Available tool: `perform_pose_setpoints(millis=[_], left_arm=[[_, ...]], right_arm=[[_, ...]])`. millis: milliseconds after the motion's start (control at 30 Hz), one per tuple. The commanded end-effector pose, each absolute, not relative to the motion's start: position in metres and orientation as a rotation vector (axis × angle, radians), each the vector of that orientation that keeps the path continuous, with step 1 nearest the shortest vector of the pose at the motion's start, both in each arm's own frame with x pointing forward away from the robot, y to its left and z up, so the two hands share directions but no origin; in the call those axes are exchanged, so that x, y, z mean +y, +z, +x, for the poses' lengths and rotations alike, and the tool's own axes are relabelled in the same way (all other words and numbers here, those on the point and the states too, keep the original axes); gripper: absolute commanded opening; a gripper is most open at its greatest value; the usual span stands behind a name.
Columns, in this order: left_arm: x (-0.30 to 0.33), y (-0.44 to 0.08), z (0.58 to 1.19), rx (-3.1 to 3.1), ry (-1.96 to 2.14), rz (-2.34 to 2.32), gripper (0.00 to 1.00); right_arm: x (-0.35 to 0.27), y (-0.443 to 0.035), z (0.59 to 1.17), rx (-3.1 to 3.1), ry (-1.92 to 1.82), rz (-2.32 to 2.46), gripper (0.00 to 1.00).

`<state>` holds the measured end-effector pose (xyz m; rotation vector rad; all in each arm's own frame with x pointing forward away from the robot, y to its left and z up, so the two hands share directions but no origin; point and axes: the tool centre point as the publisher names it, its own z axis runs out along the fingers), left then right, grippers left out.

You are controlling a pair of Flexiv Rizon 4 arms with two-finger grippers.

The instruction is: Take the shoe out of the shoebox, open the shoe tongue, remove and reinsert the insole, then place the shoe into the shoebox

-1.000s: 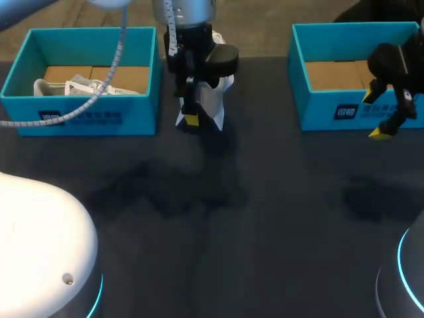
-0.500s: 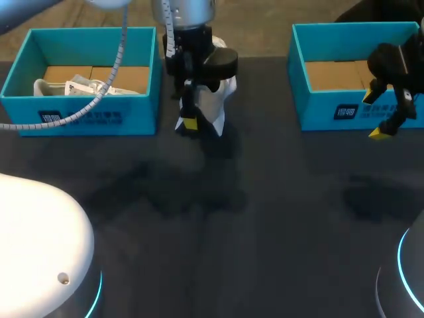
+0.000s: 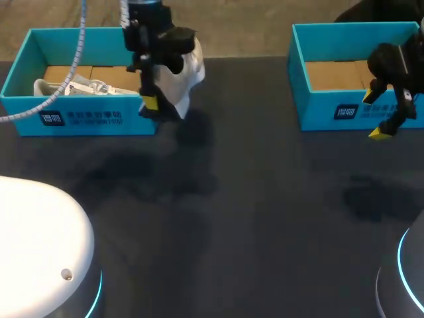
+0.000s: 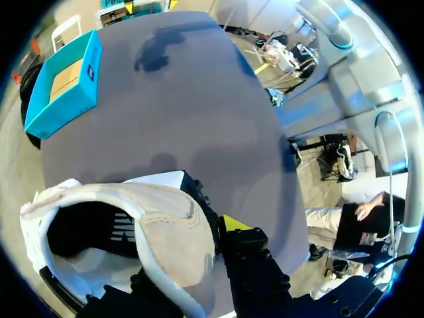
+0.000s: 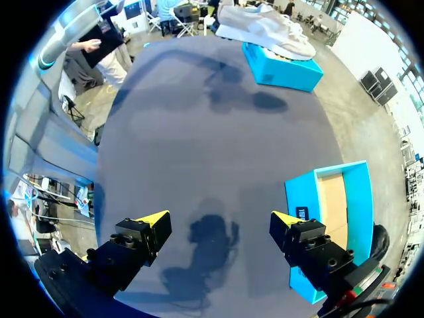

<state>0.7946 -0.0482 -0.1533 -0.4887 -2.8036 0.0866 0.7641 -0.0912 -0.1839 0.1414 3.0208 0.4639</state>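
Here, left tool [image 3: 156, 105] grips shoe [image 3: 187, 71] beside shoebox [image 3: 79, 120].

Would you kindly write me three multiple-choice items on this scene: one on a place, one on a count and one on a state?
1. Where is the shoe?
A. Lying flat on the table
B. In the left gripper, beside the left box
C. On the floor

2. How many teal boxes stand on the table?
A. One
B. Two
C. Three

3. How is the right gripper?
A. Open and empty
B. Shut on the shoe
C. Shut on an insole

Answers:
1 B: the left gripper holds the white shoe up at the left box's near right corner.
2 B: there is the left box and the right box, and no other.
3 A: its yellow tips stand wide apart with only the table between them.
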Motion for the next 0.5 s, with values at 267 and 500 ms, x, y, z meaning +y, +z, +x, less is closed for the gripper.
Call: perform_pose_setpoints(millis=[267, 500], left_arm=[[0.005, -0.158, 0.815, -2.820, 0.055, -0.591, 0.00], [0.048, -0.155, 0.831, -2.859, 0.049, -0.536, 0.00]], right_arm=[[-0.091, -0.184, 0.765, 3.022, 0.460, 0.143, 1.00], [-0.091, -0.184, 0.765, 3.022, 0.460, 0.143, 1.00]])
